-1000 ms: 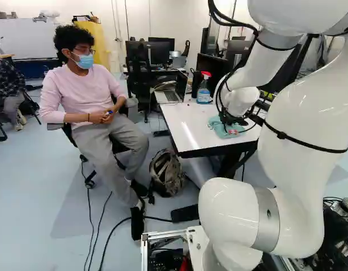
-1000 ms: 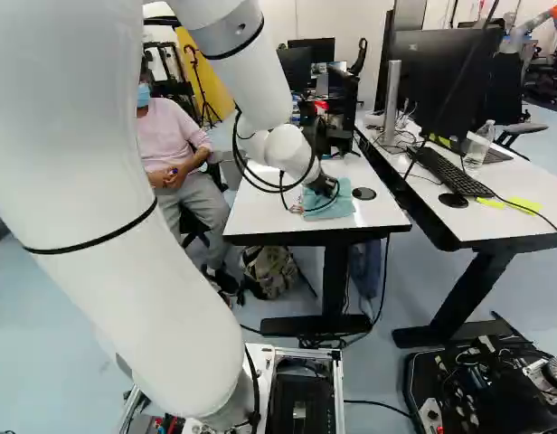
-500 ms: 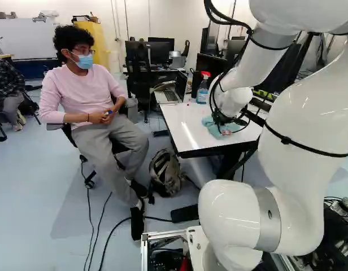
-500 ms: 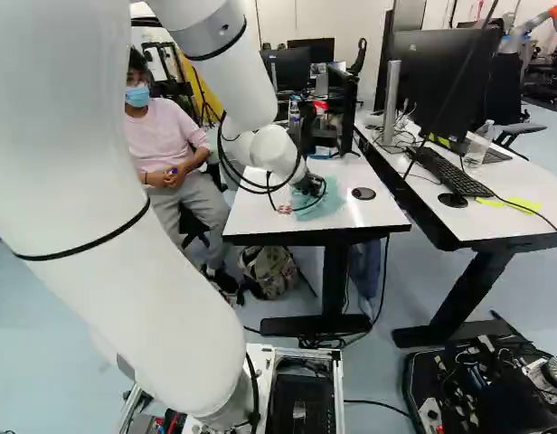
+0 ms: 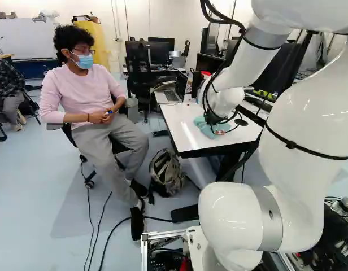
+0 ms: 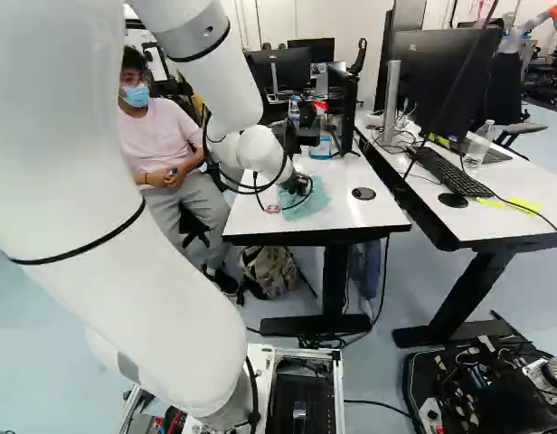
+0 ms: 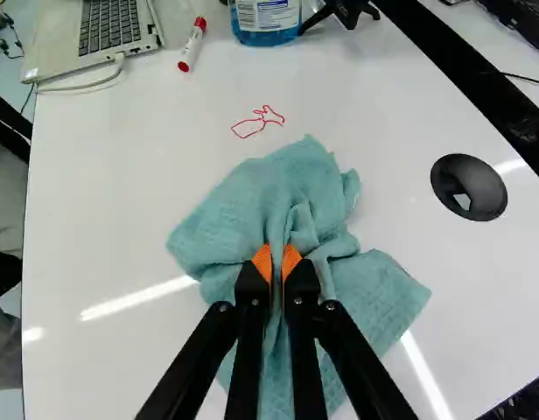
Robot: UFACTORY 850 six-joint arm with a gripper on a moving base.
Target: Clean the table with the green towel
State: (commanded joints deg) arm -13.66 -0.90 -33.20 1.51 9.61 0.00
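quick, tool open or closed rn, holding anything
Tool: closed, holding a bunched fold of the green towel.

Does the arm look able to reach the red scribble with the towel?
Likely yes: the gripper is shut on the towel, and only tabletop lies between towel and red scribble just ahead.

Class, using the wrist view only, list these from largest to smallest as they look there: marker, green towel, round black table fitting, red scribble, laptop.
1. Green towel
2. Laptop, partly out of view
3. Round black table fitting
Unranked, smallest: marker and red scribble; their lengths look about alike.
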